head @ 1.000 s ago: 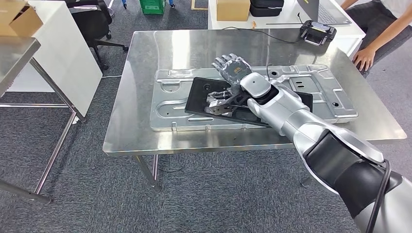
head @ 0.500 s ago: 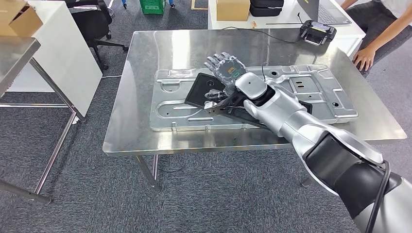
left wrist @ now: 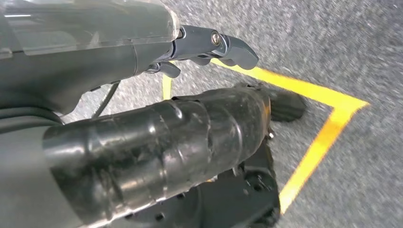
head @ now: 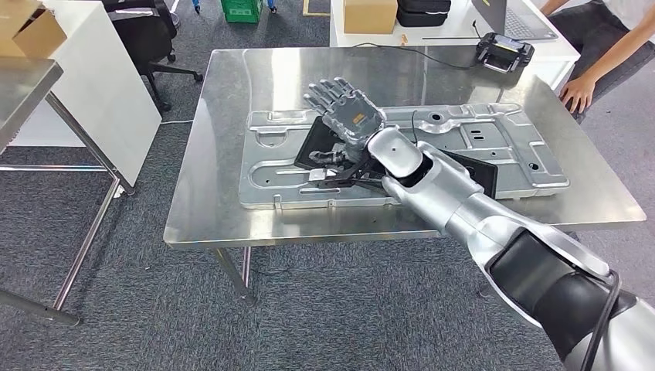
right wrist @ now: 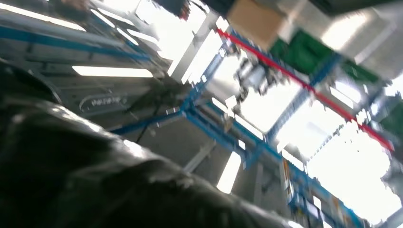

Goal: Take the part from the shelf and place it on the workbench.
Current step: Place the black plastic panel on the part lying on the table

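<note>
The black part [head: 320,143] lies on the stamped metal panel [head: 525,147] near the workbench [head: 232,85] centre, largely hidden by the right arm. The right hand [head: 347,116] hovers over its left end, fingers spread, holding nothing. The left hand's [left wrist: 209,47] grip state cannot be determined.

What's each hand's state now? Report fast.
Right hand: open, fingers spread above the black part.
Left hand: cannot tell.

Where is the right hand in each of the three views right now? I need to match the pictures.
Head view: the right hand sits at upper centre, fingers spread above the black part on the workbench.
Left wrist view: not in it; that camera looks down at grey carpet.
Right wrist view: too dark and blurred to make out.
Shared landmark: none is certain; the grey carpet joins the head and left wrist views.
</note>
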`<action>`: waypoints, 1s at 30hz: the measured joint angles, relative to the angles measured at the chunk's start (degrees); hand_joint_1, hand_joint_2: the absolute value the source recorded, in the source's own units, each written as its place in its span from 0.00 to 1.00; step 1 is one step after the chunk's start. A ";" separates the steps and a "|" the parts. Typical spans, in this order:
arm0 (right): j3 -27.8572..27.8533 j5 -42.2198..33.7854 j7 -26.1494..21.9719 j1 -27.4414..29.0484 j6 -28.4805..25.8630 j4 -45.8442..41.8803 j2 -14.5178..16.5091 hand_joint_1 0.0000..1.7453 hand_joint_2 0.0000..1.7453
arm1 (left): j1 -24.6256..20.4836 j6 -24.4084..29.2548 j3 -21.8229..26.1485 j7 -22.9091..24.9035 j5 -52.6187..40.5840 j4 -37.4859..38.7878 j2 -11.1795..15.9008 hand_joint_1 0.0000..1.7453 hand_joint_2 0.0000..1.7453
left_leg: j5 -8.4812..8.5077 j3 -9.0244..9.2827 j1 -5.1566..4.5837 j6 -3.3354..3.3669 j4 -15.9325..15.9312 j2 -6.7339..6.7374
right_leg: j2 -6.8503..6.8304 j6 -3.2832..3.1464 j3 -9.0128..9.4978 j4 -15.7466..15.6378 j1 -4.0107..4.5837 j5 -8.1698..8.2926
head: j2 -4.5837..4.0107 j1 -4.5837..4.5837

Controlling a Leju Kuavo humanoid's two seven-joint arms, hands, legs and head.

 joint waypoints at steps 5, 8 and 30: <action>-1.41 2.79 -0.09 9.03 -0.51 -18.41 -2.53 0.00 0.00 | 0.48 6.43 -1.45 -1.66 -2.46 -0.56 -0.21 0.00 0.00 | -0.03 0.39 0.40 0.92 -0.57 0.20 | 0.04 0.32 -0.58 2.06 -0.09 -1.88 | 0.00 0.02; -1.36 1.50 -0.94 12.69 0.82 -25.83 -4.39 0.00 0.00 | 0.56 9.23 -2.72 -2.29 -3.33 -0.95 -0.66 0.00 0.75 | 0.04 0.49 0.21 1.38 -0.88 0.25 | 0.07 0.13 -6.89 13.58 0.10 -6.90 | 0.00 0.04; -3.04 -10.54 -4.44 24.08 9.25 -36.82 -9.84 0.00 0.00 | 2.09 11.50 -5.93 -3.04 -4.03 -2.56 -1.38 0.00 1.00 | -5.57 3.88 -0.31 -0.57 3.00 0.27 | -0.26 -3.14 -11.25 5.58 1.63 6.22 | 0.00 0.02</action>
